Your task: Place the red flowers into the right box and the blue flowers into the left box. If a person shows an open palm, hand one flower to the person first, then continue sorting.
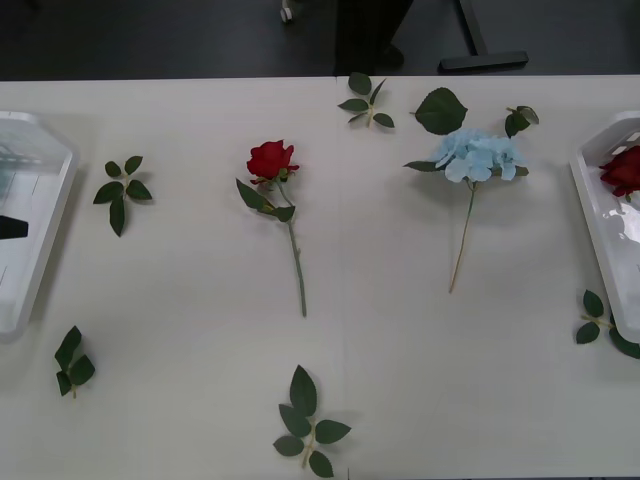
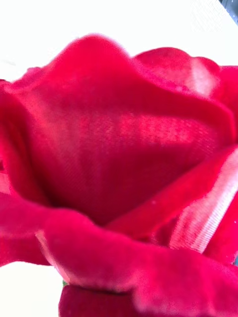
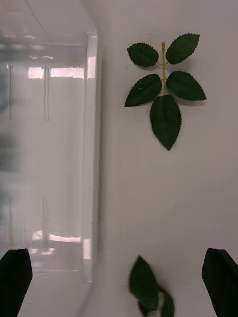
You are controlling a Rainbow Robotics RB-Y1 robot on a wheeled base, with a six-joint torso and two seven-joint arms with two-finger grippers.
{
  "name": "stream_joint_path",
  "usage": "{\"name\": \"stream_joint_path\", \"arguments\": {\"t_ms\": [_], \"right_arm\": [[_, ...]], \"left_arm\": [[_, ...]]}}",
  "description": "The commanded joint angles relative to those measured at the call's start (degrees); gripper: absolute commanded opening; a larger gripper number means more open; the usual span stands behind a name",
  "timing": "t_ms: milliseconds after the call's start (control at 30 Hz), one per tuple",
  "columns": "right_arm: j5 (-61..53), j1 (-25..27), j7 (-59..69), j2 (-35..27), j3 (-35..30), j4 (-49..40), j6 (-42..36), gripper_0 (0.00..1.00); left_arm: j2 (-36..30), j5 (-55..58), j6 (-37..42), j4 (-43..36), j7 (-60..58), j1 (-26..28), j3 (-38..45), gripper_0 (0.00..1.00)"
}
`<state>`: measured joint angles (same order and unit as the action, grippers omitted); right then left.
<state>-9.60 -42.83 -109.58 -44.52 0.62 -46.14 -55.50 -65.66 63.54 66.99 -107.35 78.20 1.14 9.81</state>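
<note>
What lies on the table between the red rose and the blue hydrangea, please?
In the front view, the stretch between the red rose and the blue hydrangea is bare table; the nearest leaf sprig sits farther back.

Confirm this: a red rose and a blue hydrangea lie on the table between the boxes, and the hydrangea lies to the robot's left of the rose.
Wrong side. In the front view the blue hydrangea lies to the robot's right of the red rose, nearer the right box. The rest holds: both lie on the table between the boxes.
</note>
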Motion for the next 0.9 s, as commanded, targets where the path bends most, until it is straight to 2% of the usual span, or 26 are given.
{"name": "stream_joint_path", "arguments": {"t_ms": [33,67,167,267,533,667,767,900], "right_arm": [[1.0,-2.4,0.0,0.4,-1.0,-0.4,-0.8,0.35],[0.8,-2.4,0.0,0.4,-1.1,-0.4,-1.4,0.49],[0.1,-2.7,-0.5,0.1,-1.7,-0.4,-2.8,0.81],[-2.3,-3.8,-1.6,-0.5,-2.0,-0.6,-6.0,0.94],[-16.6,-10.3,-10.0,-3.7,-2.8,-1.5,-22.1,0.98],[-26.3,-10.5,-10.5,-4.1,-3.5,-6.5,-30.6,0.99],[-32.3,-9.1,-4.8,-2.2,-2.4,-11.4,-35.2,0.99],[-36.7,-7.6,6.2,0.7,0.4,-16.4,-36.6,1.0]], "left_arm": [[2.8,-1.8,0.5,-2.9,-0.1,-5.3,-3.8,1.0],[3.3,-1.9,0.5,-2.9,-1.4,-6.2,-4.8,1.0],[5.3,-4.9,0.5,-3.0,-5.7,-9.6,-8.7,1.0],[7.3,-9.0,0.5,-3.0,-8.5,-12.2,-12.4,1.0],[15.8,-24.8,0.6,-3.3,-17.7,-18.8,-23.2,1.0],[19.7,-30.8,2.3,-3.4,-22.3,-22.4,-28.7,1.0],[23.1,-34.9,5.1,-3.3,-25.4,-26.4,-33.5,1.0],[27.9,-39.0,8.8,-2.6,-28.5,-30.8,-37.7,1.0]]}}
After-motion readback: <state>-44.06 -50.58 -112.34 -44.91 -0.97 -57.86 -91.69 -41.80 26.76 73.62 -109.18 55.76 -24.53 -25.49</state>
